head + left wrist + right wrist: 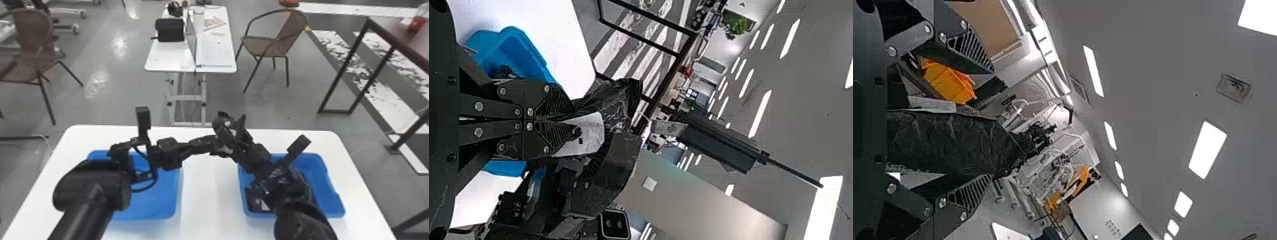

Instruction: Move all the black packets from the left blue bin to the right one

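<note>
A white table (209, 182) spans the lower part of the head view. On it are the left blue bin (172, 194), partly behind the left arm (92, 191), and the right blue bin (335, 204), partly behind the right arm (287, 191). Both arms bring their grippers together above the table, between the bins.

The left gripper (212, 143) is closed on a black packet (953, 142). The right gripper (234, 129) has its fingers spread wide, with the packet lying between them; a gap separates it from one finger, and contact with the other is hard to judge.

The packet is dark, glossy and crinkled. The left wrist view gives its bunched, shiny folds and a pale label (584, 135) next to the pinching fingertips. The right wrist view gives a broad, creased black side reaching out past the open fingers, and farther off an orange container (948, 82). The head view adds what lies in the right bin: dark packaging (255, 202) with a small pale patch, near the wall closest to the robot.
</note>
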